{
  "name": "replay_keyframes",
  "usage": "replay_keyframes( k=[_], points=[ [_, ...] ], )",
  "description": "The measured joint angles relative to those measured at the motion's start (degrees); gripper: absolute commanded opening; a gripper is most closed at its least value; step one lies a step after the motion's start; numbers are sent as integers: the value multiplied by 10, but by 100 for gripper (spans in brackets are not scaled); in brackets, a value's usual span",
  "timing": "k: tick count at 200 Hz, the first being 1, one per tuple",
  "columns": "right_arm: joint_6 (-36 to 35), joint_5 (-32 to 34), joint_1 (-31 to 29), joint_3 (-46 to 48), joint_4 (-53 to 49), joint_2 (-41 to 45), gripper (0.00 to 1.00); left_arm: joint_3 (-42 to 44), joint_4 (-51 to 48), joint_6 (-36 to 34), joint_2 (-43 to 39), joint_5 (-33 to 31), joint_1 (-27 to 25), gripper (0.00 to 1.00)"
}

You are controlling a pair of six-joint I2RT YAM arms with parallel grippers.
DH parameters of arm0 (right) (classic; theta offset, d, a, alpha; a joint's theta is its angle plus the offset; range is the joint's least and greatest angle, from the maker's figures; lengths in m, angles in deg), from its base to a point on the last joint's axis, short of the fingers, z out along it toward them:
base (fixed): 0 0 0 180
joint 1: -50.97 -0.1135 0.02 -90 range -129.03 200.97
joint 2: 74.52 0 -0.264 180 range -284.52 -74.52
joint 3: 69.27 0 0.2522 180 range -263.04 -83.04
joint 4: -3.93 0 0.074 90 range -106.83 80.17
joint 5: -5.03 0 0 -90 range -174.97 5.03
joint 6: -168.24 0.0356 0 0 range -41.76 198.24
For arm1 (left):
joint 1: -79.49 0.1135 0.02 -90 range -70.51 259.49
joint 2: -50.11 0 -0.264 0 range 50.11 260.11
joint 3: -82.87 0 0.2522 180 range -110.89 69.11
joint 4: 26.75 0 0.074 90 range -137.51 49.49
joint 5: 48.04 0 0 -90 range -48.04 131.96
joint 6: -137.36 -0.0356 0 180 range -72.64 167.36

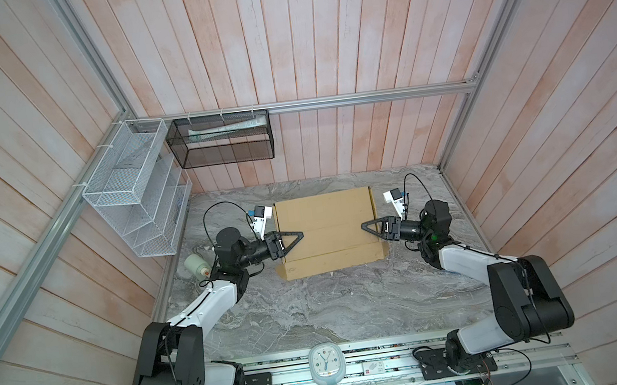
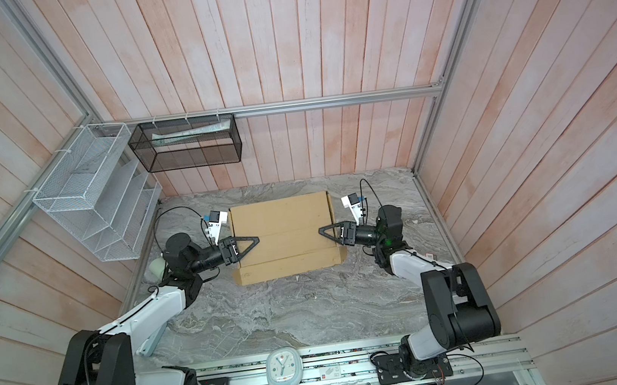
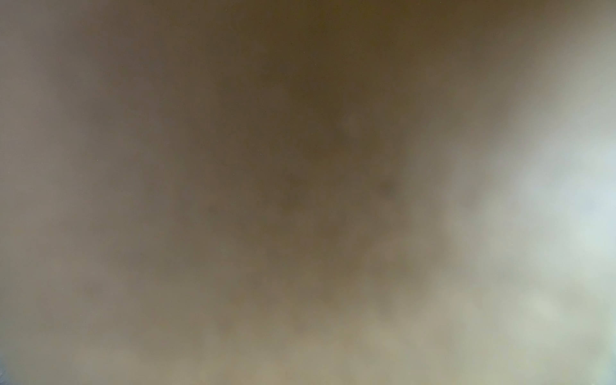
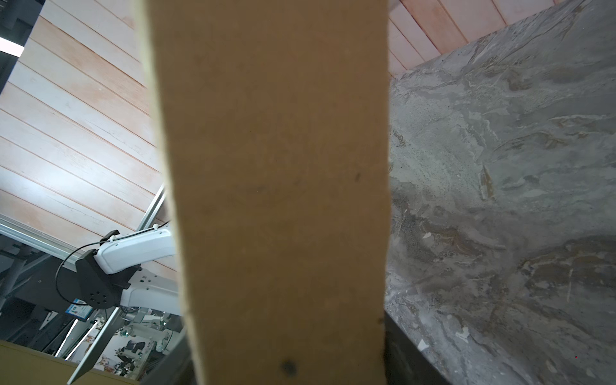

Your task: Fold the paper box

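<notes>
The paper box (image 1: 327,231) (image 2: 284,235) is plain brown cardboard, lying at the back middle of the marble table with its lid down. A front flap (image 1: 331,264) juts out along its near edge. My left gripper (image 1: 298,236) (image 2: 255,241) reaches in from the box's left side, one finger lying over the lid and the other hidden. My right gripper (image 1: 365,226) (image 2: 322,231) mirrors it from the right. In the right wrist view the box's side wall (image 4: 276,166) fills the space between the dark fingers (image 4: 410,353). The left wrist view is a brown blur, with cardboard against the lens.
A white bottle-like object (image 1: 197,267) lies beside the left arm's elbow. A white wire rack (image 1: 132,189) and a black mesh basket (image 1: 220,140) hang on the back-left walls. A small clock (image 1: 326,363) sits on the front rail. Bare marble table (image 1: 332,309) stretches in front of the box.
</notes>
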Motion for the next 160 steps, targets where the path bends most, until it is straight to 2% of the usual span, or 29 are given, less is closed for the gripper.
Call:
replay_keyframes(
  k=[47,110,160],
  points=[
    [-5,3,18,11,-14,15,79,3,9,6,0,10,17,55],
    [-40,8,61,40,-51,73,80,6,15,21,0,11,33,54],
    [-135,94,86,61,-118,150,80,0,-23,35,0,6,43,53]
  ],
)
